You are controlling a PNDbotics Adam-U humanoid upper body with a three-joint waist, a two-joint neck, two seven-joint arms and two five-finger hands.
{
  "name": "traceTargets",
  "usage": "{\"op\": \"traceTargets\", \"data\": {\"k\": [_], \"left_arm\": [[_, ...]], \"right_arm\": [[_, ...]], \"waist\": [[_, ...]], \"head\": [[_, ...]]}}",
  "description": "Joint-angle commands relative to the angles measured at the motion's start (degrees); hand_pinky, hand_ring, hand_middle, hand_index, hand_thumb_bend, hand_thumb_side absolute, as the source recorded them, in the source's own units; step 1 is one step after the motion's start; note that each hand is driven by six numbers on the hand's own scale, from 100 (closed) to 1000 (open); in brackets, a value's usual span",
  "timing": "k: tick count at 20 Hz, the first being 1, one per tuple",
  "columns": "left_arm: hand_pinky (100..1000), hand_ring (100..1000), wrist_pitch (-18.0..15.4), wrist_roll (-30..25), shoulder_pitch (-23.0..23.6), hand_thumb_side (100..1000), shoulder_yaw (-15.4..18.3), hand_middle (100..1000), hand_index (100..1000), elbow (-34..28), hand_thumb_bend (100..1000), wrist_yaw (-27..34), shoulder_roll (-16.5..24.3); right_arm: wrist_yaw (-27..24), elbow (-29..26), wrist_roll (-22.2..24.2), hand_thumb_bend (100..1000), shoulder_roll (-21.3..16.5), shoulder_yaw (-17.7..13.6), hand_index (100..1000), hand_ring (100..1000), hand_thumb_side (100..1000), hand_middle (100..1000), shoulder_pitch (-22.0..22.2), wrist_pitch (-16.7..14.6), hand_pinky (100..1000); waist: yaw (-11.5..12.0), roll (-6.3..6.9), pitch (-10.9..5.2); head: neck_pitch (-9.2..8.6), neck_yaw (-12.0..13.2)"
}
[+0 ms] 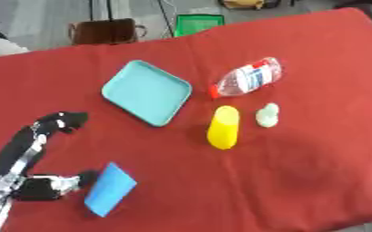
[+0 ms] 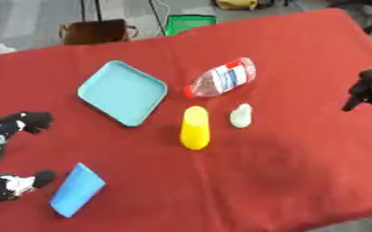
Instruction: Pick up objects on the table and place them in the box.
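— Which hand is nearer to something it could take?

— The left hand (image 1: 50,181), low at the left side of the red cloth-covered table (image 1: 300,181). One dark finger reaches up toward the far side, the thumb part lies along the bottom, and the blue plastic cup (image 1: 110,189) sits just beside the thumb tip, to its right. The fingers are spread and hold nothing; whether the thumb touches the cup's edge I cannot tell.

— How does the blue cup lie?

— Its long axis runs diagonally, the upper end tilted right, the lower end toward the near table edge. I'd judge the hand needs to move right to bring the cup between thumb and finger.

— And the right hand?

— The right hand (image 2: 369,90) shows only at the right border, fingers open with nothing in them, well apart from everything.

— The other things?

— Mid-table: a yellow plastic cup standing upside down, a small pale green lump (image 1: 268,115) just to its right, and a clear plastic bottle with a red cap (image 1: 249,78) on its side beyond them. The light-blue shallow square tray (image 1: 147,92) — presumably the box — lies up and right of the blue cup, with open cloth between.
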Motion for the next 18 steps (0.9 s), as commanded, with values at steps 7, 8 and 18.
{"op": "traceTargets", "data": {"k": [7, 8, 18], "left_arm": [[745, 746, 3.7, -2.1, -0.8, 806, -3.0, 762, 920, -1.1, 815, -8.7, 0.7], [749, 733, 4.1, -2.8, -0.9, 820, -3.3, 758, 917, -1.1, 844, -10.0, 0.5], [770, 604, 7.8, -5.2, -1.2, 804, -5.8, 677, 885, -1.1, 1000, -31.4, -2.4]], "right_arm": [[0.0, -0.5, 5.4, 100, -1.4, -0.3, 813, 575, 656, 630, -0.7, -5.7, 577], [0.0, -0.5, 5.4, 100, -1.4, -0.3, 813, 575, 655, 630, -0.7, -5.7, 577], [-0.1, -0.4, 5.4, 100, -1.1, -0.1, 813, 575, 655, 630, -0.8, -5.8, 577]], "waist": [[-0.1, -0.49, -1.1], [-0.1, -0.54, -1.12], [-0.1, -0.85, -1.02]], "head": [[-1.26, -0.9], [-1.28, -0.9], [-1.59, -0.9]]}}
